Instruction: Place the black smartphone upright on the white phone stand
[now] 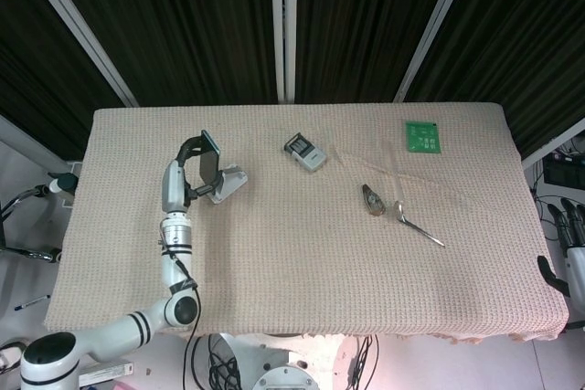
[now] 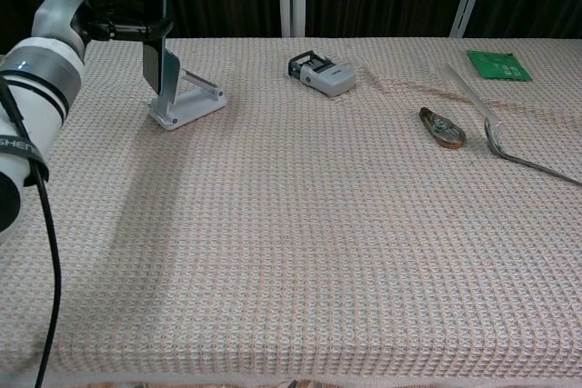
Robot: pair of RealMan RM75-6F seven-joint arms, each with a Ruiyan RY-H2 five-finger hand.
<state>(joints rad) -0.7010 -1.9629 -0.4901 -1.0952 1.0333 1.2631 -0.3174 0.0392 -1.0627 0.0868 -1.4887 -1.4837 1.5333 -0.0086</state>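
Black smartphone (image 1: 209,156) upright, over white phone stand (image 1: 226,183).

Smartphone (image 1: 209,161) just left of stand (image 1: 228,184)

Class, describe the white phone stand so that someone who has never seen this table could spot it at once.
Start at the beige woven tablecloth and go to its far-left part, where the left hand holds the black smartphone. The white phone stand sits just beneath: flat base, tilted back plate, the only white hinged piece there.

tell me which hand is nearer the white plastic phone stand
Left. The left hand holds the black smartphone right beside the white plastic phone stand; the right hand sits off the table's far right edge.
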